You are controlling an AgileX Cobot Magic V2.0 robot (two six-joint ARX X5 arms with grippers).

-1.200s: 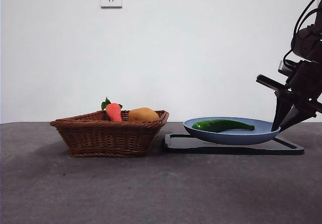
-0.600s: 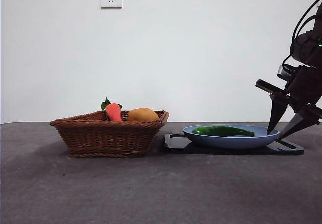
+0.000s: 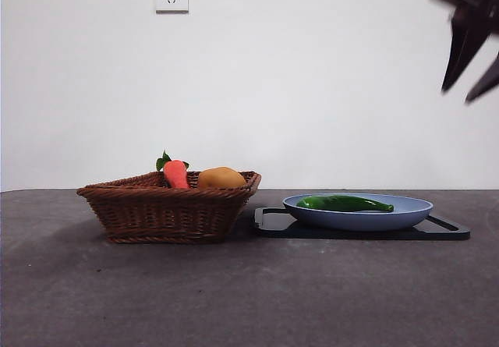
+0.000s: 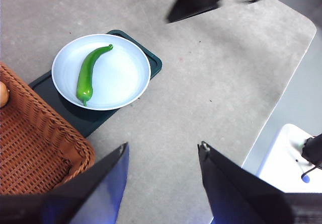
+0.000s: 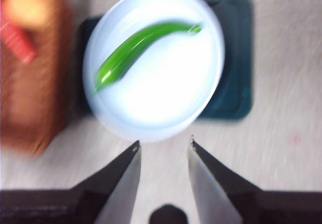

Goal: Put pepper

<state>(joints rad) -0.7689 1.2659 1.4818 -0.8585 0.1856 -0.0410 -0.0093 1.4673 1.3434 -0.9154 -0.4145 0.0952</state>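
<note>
Now I see the pepper lying on the blue plate, and the plate sits on a dark tray toward the right edge of the tabletop. Just beside the tray, nearer the middle, stands the wicker basket, which contains a carrot and a round yellow-orange item.

My right gripper hangs high above the right edge, well apart from the plate, with its jaws apart and nothing between them. In its wrist view the picture is blurred (the arm is probably in motion), but the pepper is clearly on the plate. My left gripper waits high over the table, jaws also spread and empty.

I judge the task as nearly complete: the pepper seems delivered and nobody holds it. What is left, I think, is only to bring the arm to rest.
</note>
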